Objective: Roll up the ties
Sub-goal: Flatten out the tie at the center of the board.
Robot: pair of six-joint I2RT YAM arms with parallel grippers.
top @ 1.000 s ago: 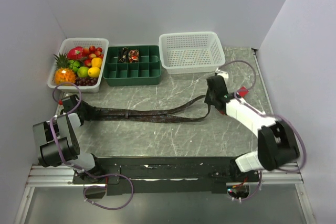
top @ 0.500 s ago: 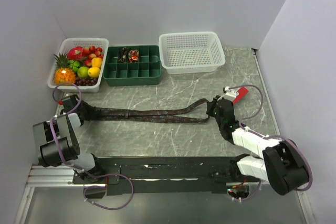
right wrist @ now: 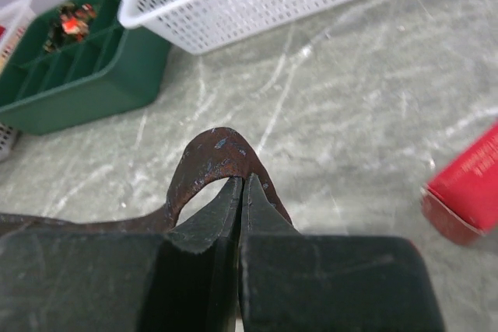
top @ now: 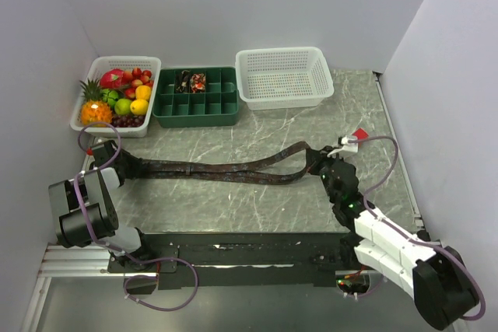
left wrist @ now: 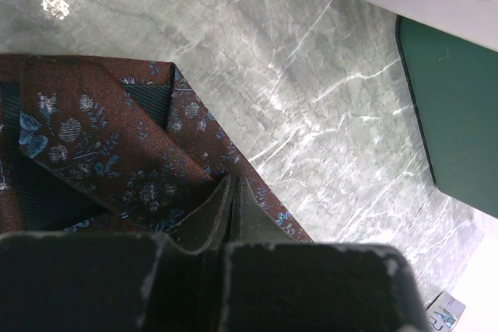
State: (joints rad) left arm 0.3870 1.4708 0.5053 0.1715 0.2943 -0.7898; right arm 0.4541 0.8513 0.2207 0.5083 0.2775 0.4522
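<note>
A long dark brown patterned tie lies doubled across the table's middle, stretched between both grippers. My left gripper holds its left end with jaws shut. In the left wrist view the wide flowered part of the tie spreads under the left gripper. My right gripper is shut on the right end. In the right wrist view the tie arches as a small loop over the closed tips of the right gripper.
A red bar lies just right of my right gripper, also seen as the red bar. Along the back stand a fruit basket, a green divided tray with dark red-flecked bundles, and a white basket.
My right arm has drawn back toward the near edge, carrying the tie's right end nearer and slightly right. The left arm has not moved.
</note>
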